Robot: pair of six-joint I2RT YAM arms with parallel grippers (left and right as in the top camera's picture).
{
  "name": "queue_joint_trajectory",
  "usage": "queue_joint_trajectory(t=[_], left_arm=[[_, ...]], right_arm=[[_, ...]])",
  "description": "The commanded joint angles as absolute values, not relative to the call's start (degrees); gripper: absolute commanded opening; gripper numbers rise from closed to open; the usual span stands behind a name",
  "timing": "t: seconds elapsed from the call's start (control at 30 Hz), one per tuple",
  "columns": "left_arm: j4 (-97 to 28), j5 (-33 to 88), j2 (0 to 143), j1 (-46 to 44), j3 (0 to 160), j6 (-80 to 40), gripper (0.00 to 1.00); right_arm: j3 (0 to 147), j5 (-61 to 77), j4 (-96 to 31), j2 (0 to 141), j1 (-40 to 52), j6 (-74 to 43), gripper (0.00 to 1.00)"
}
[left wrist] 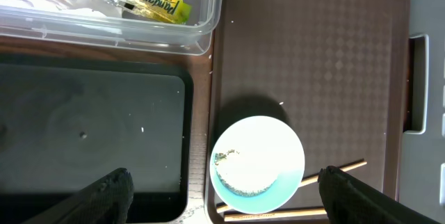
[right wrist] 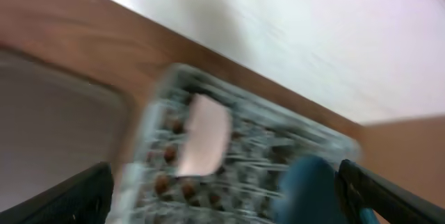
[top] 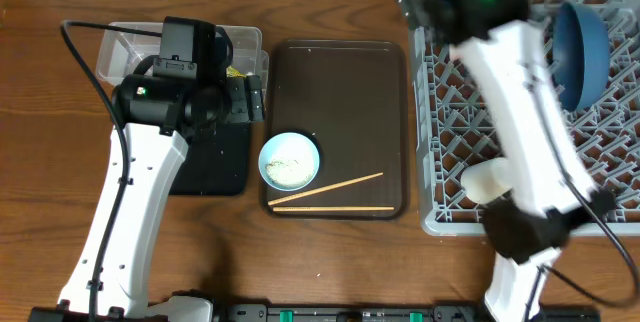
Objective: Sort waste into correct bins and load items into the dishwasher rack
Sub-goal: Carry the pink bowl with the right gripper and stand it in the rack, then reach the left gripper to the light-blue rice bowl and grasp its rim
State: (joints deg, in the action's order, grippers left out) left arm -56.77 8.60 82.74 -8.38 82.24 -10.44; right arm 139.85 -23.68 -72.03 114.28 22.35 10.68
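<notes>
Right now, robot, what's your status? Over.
Left gripper open, empty. Right gripper open, empty, near rack. Rice bowl and chopsticks sit on brown tray. Nothing blocks them.

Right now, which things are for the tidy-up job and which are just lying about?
For the job: light-blue bowl, chopsticks, wrapper, clear tub, black tray, rack, blue plate, white cup.
Just lying about: brown serving tray, wooden table.

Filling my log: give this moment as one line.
left fingers open; right fingers open; bowl, chopsticks on tray; plate in rack
</notes>
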Motion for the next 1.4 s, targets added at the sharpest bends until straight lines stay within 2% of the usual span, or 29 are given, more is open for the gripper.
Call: queue_joint_trajectory(t=[0.0,0.13,0.3,0.33,0.7,0.8,0.87,1.03,1.33,1.37], left_arm=[[-56.93,8.05,82.74,-8.45,82.72,-10.09,0.88],[-56.93,8.23,82.74,-8.45,82.72,-10.22,0.88],[-56.95,9.78,82.74,-8.45,82.72,-11.9,0.88],[-56.95,10.04,82.74,-8.45,82.72,-11.92,0.98],[-58.28,13.21,82.72,-8.47,82.72,-12.45,0.98],[-58.94,16.05,82.74,-9.41,82.72,-12.05,0.99],[-59.57,15.4,83.05,-11.81,82.61,-11.77,0.99],[-59.55,10.68,85.21,-19.55,81.23,-12.23,0.93],[-59.29,1.87,95.83,-28.95,80.84,-22.83,0.89],[-59.09,1.87,97.19,-29.41,80.84,-23.31,0.86]], right_arm=[[139.5,-0.45,-75.79,114.52,20.23,6.59,0.99],[139.33,10.35,-82.56,115.09,19.51,3.25,0.99],[139.09,11.44,-86.8,116.42,19.51,2.42,0.99],[138.8,11.44,-87.05,116.62,19.57,0.54,0.99],[127.9,11.44,-81.41,117.03,20.34,-7.29,0.99],[125.91,11.38,-80.31,117.03,20.08,-7.27,0.95],[125.86,11.42,-79.4,116.97,19.05,-7.6,0.93],[127.96,11.4,-78.37,115.61,15.62,-9.41,0.98],[128.99,8.05,-79.37,109.82,9.82,-9.39,0.99],[128.99,7.79,-79.55,109.51,9.54,-9.39,0.99]])
